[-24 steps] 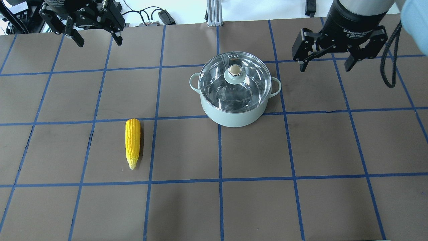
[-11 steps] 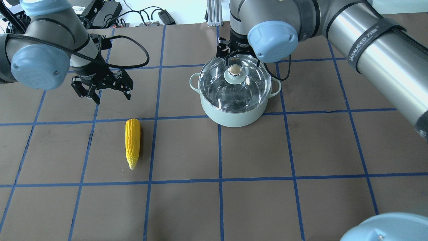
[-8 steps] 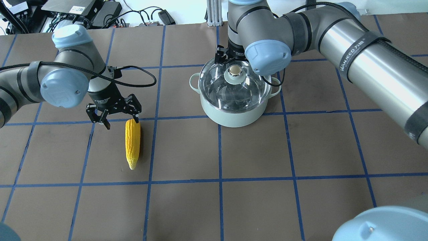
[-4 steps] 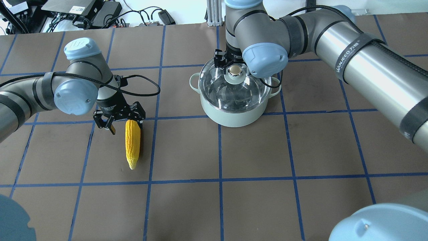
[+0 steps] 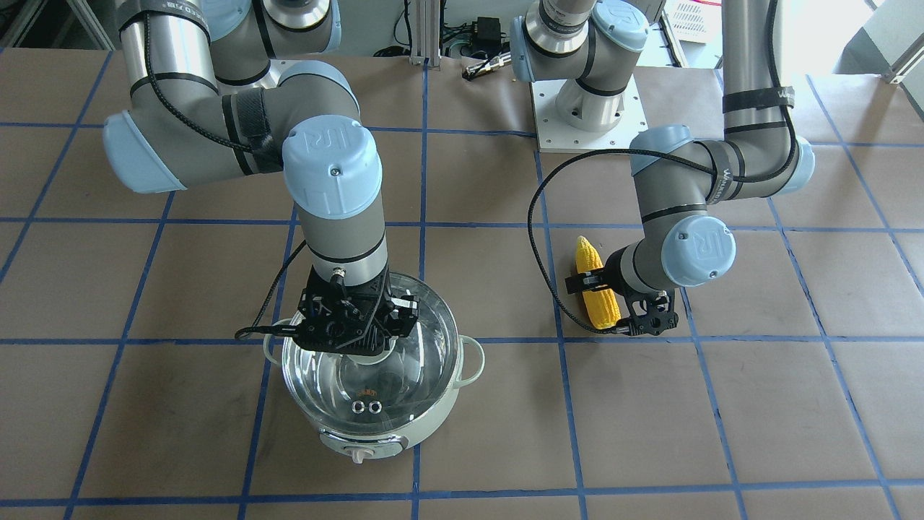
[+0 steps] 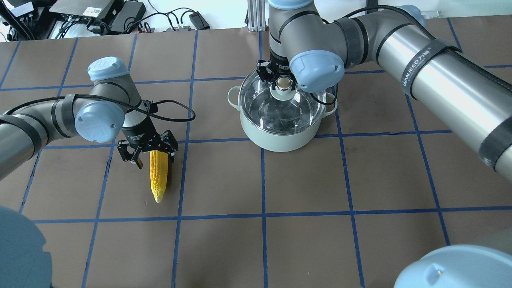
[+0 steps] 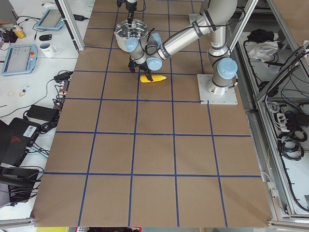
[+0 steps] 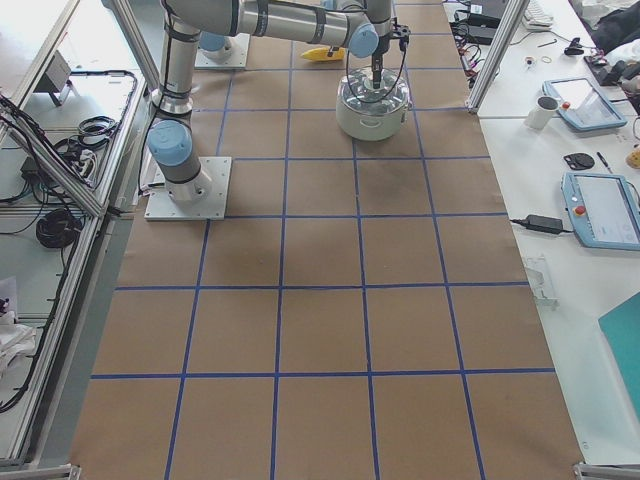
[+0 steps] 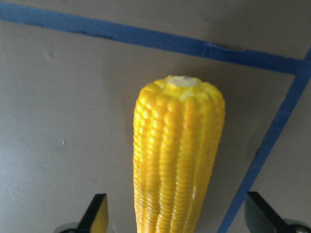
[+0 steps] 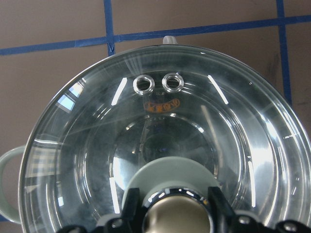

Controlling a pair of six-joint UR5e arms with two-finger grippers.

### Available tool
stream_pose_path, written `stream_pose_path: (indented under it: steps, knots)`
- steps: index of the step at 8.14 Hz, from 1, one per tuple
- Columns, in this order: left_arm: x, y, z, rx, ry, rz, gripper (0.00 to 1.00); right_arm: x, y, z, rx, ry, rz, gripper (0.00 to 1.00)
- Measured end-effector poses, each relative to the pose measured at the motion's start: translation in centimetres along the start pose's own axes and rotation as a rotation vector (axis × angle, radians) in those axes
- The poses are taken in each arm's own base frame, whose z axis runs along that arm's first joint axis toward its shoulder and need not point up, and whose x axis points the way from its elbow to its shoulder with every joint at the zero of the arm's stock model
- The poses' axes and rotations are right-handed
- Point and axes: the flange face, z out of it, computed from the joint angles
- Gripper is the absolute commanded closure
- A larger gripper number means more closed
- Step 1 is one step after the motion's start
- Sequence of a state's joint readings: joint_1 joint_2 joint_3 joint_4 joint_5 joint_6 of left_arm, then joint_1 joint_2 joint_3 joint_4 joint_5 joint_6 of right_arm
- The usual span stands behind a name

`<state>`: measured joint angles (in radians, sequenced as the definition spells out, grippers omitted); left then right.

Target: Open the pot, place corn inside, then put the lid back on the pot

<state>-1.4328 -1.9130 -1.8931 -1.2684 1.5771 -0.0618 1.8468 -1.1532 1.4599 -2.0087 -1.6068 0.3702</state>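
The mint-green pot [image 6: 280, 138] stands at mid-table with the glass lid [image 6: 264, 108] on it; the pot also shows in the front view [image 5: 404, 433]. My right gripper [image 6: 283, 83] is over the lid, its fingers [image 10: 127, 213] closing on both sides of the beige-topped knob [image 10: 177, 218]. The yellow corn [image 6: 158, 178] lies on the table to the pot's left. My left gripper [image 6: 149, 155] is open and low over the corn's thick end [image 9: 179, 145], with one fingertip [image 9: 97, 216] on each side and a gap to the corn.
Cables and power bricks [image 6: 100, 16] lie beyond the table's far edge, beside an aluminium post [image 6: 255, 16]. The right arm's long link [image 6: 440, 72] reaches across the right half. The left arm's base plate [image 5: 585, 108] sits on the robot's side.
My left gripper has moved down the table from the corn's top end to straddle it. My right gripper has come down and closed in on the lid's knob; the pot has shifted slightly.
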Motion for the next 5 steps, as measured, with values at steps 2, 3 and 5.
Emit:
stream_pose_path:
  steps: [2, 3, 5]
  knots:
    - [0.1, -1.2, 1.0, 0.032, 0.009, 0.002, 0.35, -0.1, -0.1, -0.4, 0.003, -0.011, 0.002, 0.66]
    - [0.2, -1.8, 1.6, 0.042, 0.013, 0.012, 0.44, -0.1, -0.1, -1.3, 0.013, -0.018, 0.001, 0.66]
    - [0.2, -2.1, 1.8, 0.053, 0.017, 0.058, 0.54, 0.7, 1.7, -7.0, 0.03, -0.025, -0.011, 0.65]
